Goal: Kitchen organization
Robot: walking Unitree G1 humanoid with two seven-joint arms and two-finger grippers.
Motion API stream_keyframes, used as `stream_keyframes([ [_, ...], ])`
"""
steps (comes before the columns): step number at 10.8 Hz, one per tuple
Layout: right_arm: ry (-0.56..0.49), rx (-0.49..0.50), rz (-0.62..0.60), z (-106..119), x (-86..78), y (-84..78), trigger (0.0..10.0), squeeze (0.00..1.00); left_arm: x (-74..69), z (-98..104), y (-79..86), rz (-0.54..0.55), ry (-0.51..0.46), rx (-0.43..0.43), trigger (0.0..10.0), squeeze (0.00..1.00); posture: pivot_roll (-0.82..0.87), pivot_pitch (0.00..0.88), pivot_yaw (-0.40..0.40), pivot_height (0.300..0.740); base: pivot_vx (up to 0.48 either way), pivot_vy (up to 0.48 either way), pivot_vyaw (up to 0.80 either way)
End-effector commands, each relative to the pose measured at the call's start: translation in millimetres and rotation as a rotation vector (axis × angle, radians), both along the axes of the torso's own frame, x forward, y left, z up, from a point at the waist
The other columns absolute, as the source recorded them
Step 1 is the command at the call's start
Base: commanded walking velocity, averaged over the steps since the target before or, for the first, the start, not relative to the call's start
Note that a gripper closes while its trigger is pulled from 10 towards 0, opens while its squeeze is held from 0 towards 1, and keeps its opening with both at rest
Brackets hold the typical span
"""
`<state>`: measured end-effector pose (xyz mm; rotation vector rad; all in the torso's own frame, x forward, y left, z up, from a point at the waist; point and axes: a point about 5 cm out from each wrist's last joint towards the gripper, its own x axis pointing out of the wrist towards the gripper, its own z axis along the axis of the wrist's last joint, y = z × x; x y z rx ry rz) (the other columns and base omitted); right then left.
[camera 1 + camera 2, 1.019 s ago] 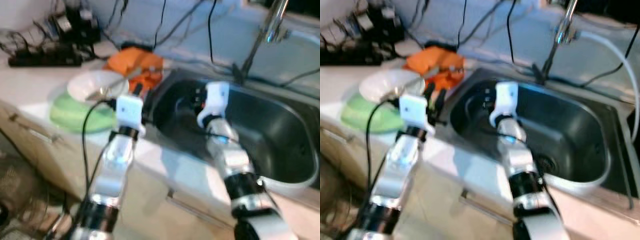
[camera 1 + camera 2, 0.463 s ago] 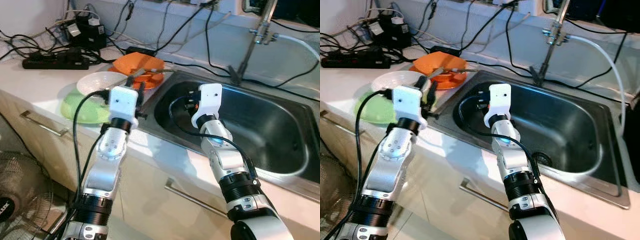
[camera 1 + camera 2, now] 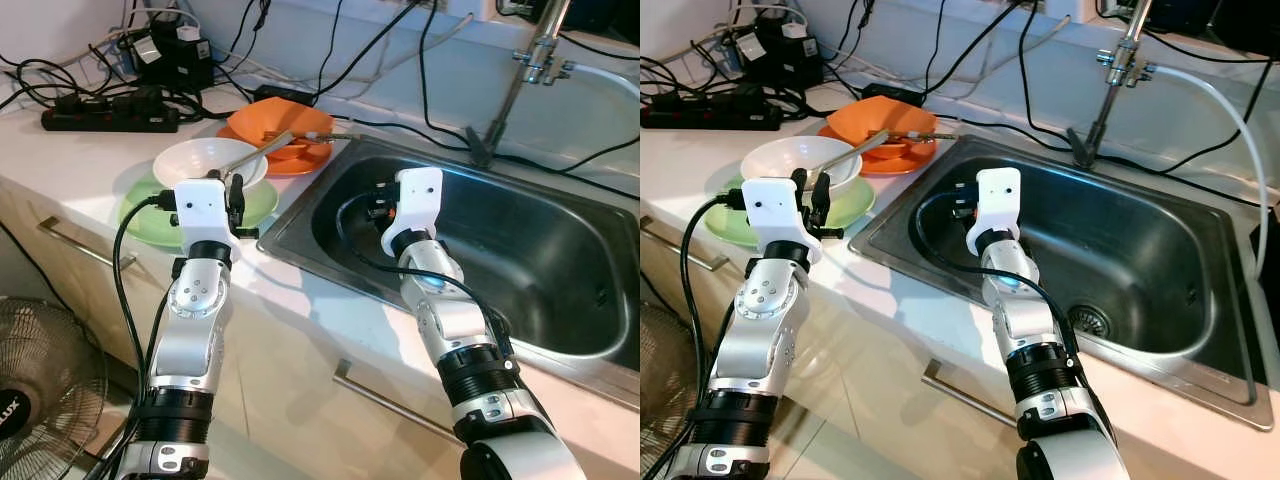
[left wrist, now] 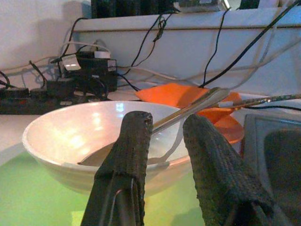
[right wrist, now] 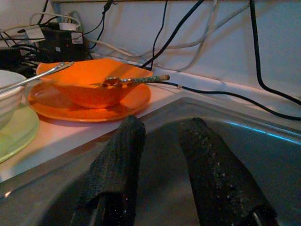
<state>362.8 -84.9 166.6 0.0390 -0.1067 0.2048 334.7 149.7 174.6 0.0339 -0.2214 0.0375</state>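
Left pincer [image 4: 164, 141] has drawn back — fingers apart before white bowl [image 4: 70, 136], spoon [image 4: 188, 110] between.

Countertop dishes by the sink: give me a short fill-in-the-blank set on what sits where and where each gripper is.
1. The white bowl sits on the ____ plate.
2. The orange bowl sits on an ____ plate.
3. The right gripper is over the ____.
4. The left gripper is open and points at the ____ bowl.

Missing words: green; orange; sink; white
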Motion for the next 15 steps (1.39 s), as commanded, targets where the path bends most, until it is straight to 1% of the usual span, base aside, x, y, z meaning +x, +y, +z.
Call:
stream_keyframes([
  [1,-0.001,0.004,-0.004,-0.6,0.4,-1.6,10.0,0.00,3.9,1.9,0.5,0.013,0.005,-0.008,10.0,0.00,0.22,0.000,-0.044,0.740,0.000,0.000,0.00],
  [4,-0.002,0.003,-0.001,-0.5,0.7,-0.7,10.0,0.00,8.8,-0.9,5.2,0.015,0.035,-0.102,10.0,0.00,0.22,0.000,-0.043,0.740,0.000,0.000,0.00],
  [5,-0.002,0.003,0.001,0.1,1.4,-0.1,10.0,0.00,7.8,-0.2,9.5,0.032,0.033,-0.109,10.0,0.00,0.22,0.000,-0.045,0.740,0.000,0.000,0.00],
  [6,0.000,0.003,0.002,0.1,1.8,0.1,10.0,0.00,5.8,1.3,16.3,0.062,0.025,-0.107,10.0,0.00,0.23,0.000,-0.050,0.740,0.000,0.000,0.00],
  [7,0.001,0.003,0.003,-0.3,1.7,0.3,10.0,0.00,3.5,2.1,23.6,0.090,0.019,-0.124,10.0,0.00,0.24,0.000,-0.053,0.740,0.000,0.000,0.00],
  [8,0.005,0.005,0.003,-1.3,1.5,0.3,10.0,0.00,-1.4,2.9,35.8,0.130,0.015,-0.102,10.0,0.00,0.24,0.000,-0.053,0.740,0.000,0.000,0.00],
  [10,0.007,0.007,0.000,-1.1,1.9,-0.2,10.0,0.00,-8.1,9.7,52.7,0.192,-0.009,-0.080,10.0,0.00,0.24,0.010,-0.056,0.740,0.000,0.000,0.00],
  [11,0.007,0.007,0.000,-1.2,2.0,-0.3,10.0,0.00,-9.9,11.9,56.9,0.207,-0.016,-0.074,10.0,0.00,0.25,0.009,-0.058,0.740,0.000,0.000,0.00],
  [12,0.010,0.007,0.002,-1.3,2.5,-0.2,10.0,0.00,-15.5,21.6,70.0,0.252,-0.044,-0.045,10.0,0.00,0.26,0.013,-0.064,0.740,0.000,0.000,0.00],
  [13,0.012,0.007,0.005,-1.6,3.0,0.8,10.0,0.00,-12.8,30.2,60.6,0.201,-0.072,-0.036,10.0,0.00,0.26,0.013,-0.066,0.740,0.000,0.000,0.00],
  [14,0.012,0.006,0.009,-1.4,3.4,2.7,10.0,0.00,-8.1,34.9,38.1,0.096,-0.088,-0.055,10.0,0.00,0.26,0.012,-0.065,0.740,0.000,0.000,0.00],
  [15,0.010,0.008,0.010,-0.2,3.9,3.4,10.0,0.00,-4.0,28.1,15.0,-0.006,-0.058,-0.076,10.0,0.00,0.24,0.008,-0.063,0.740,0.000,0.000,0.00],
])
